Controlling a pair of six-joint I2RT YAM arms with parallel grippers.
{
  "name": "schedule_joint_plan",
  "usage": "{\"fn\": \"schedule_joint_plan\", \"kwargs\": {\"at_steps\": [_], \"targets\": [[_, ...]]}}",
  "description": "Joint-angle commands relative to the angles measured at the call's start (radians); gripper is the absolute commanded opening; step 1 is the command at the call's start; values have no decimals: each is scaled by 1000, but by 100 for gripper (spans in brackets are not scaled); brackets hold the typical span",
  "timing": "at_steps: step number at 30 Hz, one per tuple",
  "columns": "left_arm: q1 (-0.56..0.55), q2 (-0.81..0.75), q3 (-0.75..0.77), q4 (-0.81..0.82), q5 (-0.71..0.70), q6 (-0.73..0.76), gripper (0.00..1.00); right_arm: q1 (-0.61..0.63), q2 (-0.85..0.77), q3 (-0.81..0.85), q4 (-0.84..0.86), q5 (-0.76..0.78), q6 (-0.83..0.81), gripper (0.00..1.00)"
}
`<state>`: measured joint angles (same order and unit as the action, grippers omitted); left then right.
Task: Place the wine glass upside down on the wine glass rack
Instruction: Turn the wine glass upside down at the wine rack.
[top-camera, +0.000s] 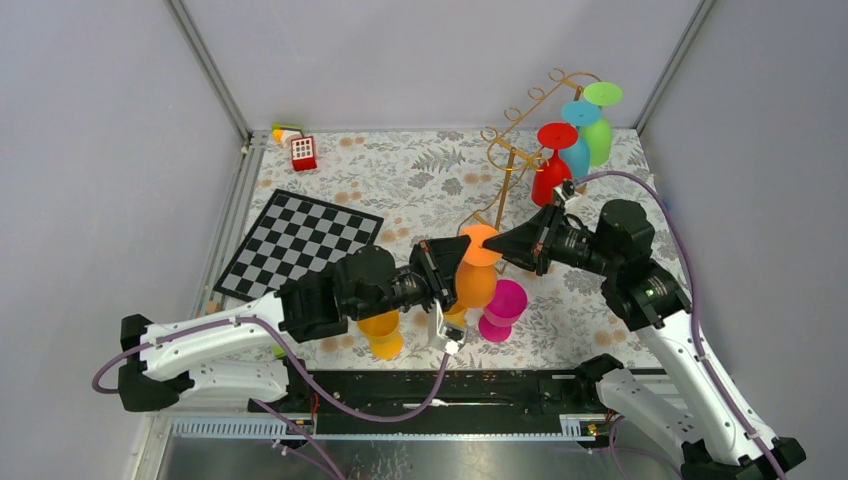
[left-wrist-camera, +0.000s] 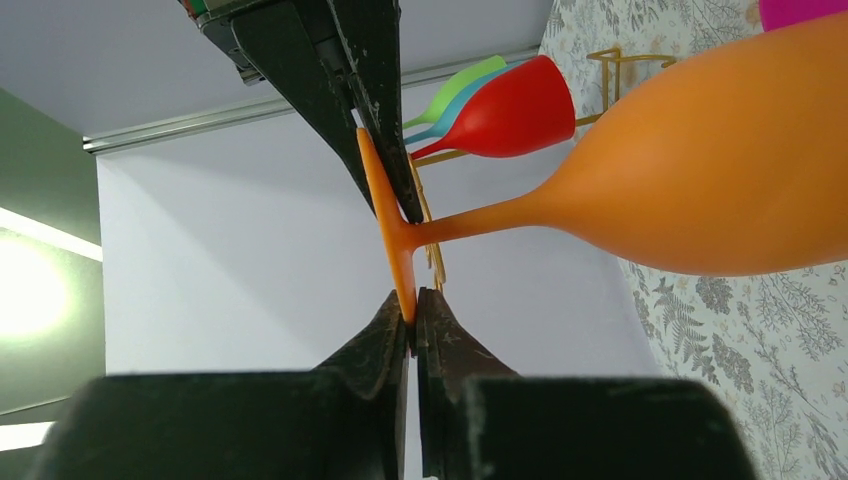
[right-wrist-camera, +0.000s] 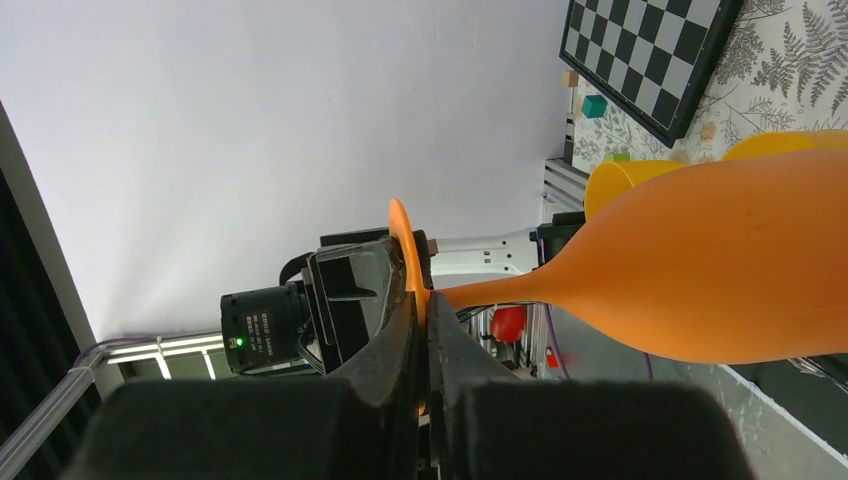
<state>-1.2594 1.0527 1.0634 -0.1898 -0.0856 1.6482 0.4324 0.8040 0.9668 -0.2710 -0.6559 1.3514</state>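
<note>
An orange wine glass hangs upside down above the table, its round foot uppermost. My left gripper is shut on the foot's left rim. My right gripper is shut on its right rim. In the left wrist view the foot's edge sits between my left gripper's jaws, with the bowl to the right. In the right wrist view my right gripper pinches the foot, with the bowl to the right. The gold wire wine glass rack stands behind, at the back right.
Red, blue and green glasses hang upside down on the rack. A magenta glass and a yellow cup stand below the arms. A checkerboard lies left, and a red toy sits at the back.
</note>
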Motion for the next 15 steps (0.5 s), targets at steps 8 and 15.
{"fn": "schedule_joint_plan", "kwargs": {"at_steps": [8,15], "targets": [[-11,-44,5,10,-58,14,68,7,-50,-12,-27,43,-22,0],[-9,-49,5,-34,-90,-78,96,8,-36,21,-71,42,-71,0]]}}
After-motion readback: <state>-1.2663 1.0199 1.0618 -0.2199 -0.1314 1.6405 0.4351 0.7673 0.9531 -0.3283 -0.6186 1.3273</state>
